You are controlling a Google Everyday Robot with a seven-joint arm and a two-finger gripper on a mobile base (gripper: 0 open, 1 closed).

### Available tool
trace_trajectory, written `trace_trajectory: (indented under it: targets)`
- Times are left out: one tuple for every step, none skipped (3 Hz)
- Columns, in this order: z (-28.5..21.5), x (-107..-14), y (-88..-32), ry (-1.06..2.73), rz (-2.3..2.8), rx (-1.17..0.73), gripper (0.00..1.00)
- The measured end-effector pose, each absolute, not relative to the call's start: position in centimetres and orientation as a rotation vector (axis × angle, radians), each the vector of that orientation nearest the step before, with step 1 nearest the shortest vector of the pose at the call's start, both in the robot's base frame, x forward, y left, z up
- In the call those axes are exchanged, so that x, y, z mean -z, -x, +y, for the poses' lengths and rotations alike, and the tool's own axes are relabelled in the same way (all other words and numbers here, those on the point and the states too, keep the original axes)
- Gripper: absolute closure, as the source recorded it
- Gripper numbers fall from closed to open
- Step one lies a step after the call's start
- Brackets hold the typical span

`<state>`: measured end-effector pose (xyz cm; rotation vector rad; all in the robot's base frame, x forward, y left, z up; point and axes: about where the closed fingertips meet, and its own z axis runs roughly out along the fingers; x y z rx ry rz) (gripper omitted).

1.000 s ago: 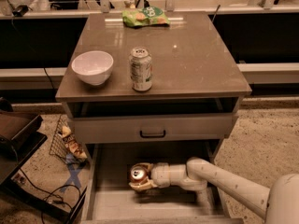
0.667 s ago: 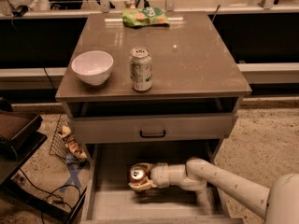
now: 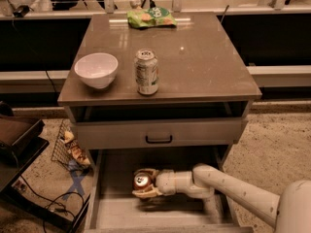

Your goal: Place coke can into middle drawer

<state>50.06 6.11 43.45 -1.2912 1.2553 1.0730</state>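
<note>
Releasing the red-orange, silver-topped coke can, the gripper hangs over the middle drawer.

Claw: cream curved fingers, low down under the front edge of the worktop.
Wrist: white, round, with ring lines.
Arm: smooth white tube with a fat round joint.
Shoulder: big, white, rounded, out past the worktop's front right corner.
</note>
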Motion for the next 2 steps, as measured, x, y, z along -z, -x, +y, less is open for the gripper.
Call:
trace_trajectory:
  targets:
    - [6.33,-43.48,-49.98,1.292,1.253,-1.077,0.0]
    - [6.34,-43.48,-49.97,1.292,1.252,-1.077,0.0]
